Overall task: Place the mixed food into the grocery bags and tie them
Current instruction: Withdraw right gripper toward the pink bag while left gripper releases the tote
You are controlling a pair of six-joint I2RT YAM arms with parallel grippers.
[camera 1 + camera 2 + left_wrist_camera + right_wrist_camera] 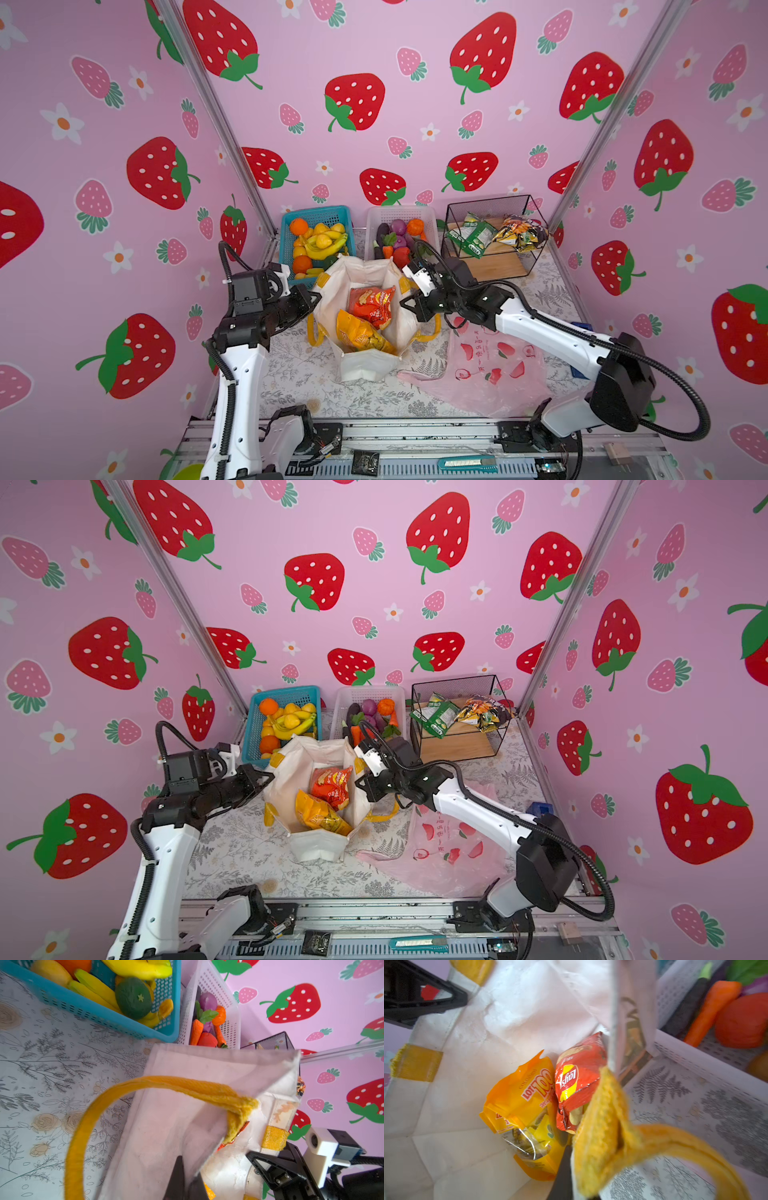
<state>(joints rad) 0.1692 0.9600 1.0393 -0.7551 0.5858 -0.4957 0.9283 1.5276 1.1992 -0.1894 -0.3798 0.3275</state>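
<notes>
The canvas tote (361,365) stands open mid-bench with a red packet (372,305) and a yellow packet (361,334) already inside. The left claw (313,297) and right claw (405,302) are each pressed together on its rim, one per side, holding the mouth wide. I'd call it under halfway: toy vegetables (401,243) sit in the white basket (397,210), two more packets (471,237) sit in the wire basket (498,266), the pink bag (494,365) lies flat beside the tote, seemingly empty, and nothing is tied.

Cream tote (365,365) with yellow straps (314,332); red-orange packet (372,305) and yellow packet (361,336) inside; translucent pink bag (490,365), red fruit print, near right; blue basket (328,215), far left
</notes>
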